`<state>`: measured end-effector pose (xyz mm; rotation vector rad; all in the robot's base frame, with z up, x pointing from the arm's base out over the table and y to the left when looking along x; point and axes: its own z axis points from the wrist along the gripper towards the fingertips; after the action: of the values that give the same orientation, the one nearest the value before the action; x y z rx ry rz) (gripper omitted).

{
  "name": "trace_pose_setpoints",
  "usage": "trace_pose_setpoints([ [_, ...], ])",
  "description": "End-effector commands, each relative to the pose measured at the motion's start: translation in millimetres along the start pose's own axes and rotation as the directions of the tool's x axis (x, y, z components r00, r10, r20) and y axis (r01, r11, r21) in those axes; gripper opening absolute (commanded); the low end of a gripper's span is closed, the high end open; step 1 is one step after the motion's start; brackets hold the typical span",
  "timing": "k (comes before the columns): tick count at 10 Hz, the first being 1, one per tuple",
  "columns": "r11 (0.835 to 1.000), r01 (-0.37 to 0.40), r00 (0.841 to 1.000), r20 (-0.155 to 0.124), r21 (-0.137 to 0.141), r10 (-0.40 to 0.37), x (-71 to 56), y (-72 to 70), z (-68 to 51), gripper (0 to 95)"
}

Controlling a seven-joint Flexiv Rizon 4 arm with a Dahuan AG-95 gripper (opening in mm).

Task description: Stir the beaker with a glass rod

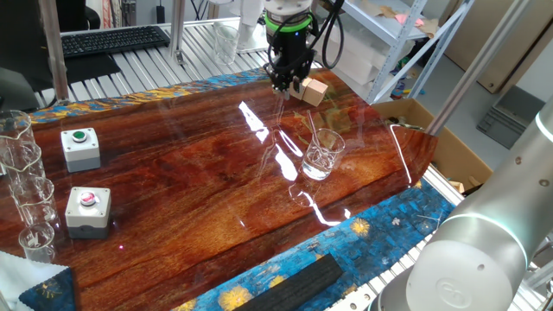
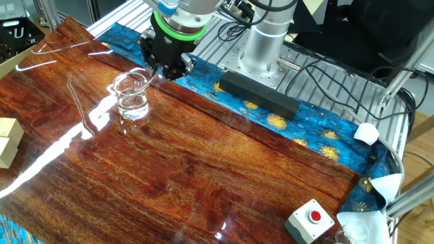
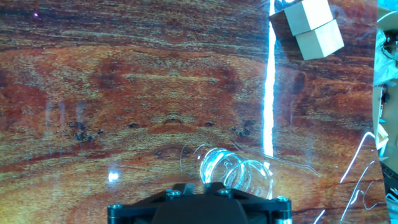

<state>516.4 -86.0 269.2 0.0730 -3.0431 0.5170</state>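
gripper (image 2: 161, 70) above the table's (image 1: 173, 199) far edge, beside the beaker (image 1: 323, 155), likely lining up | jaws: cannot tell, fingertips unclear | beaker upright mid-table toward robot-base edge | glass rod (image 1: 313, 126) apparently leaning in beaker | wooden blocks (image 1: 311, 90) near far edge

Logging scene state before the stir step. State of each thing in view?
beaker: upright on the table, clear liquid low in it
glass rod: leaning in the beaker, top past the rim
claw: above and beside the beaker, open or shut not visible
green-button box: upright
red-button box: upright
wooden blocks: touching each other on the table
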Motion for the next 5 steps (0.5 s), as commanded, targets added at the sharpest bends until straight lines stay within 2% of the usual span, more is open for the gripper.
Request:
trace_pose_setpoints([
  [1,1.0,0.01,1.0,0.0,0.0,-0.01,0.2,-0.6,0.0,0.0],
  [5,1.0,0.03,1.0,0.009,-0.003,-0.03,0.2,-0.6,0.0,0.0],
])
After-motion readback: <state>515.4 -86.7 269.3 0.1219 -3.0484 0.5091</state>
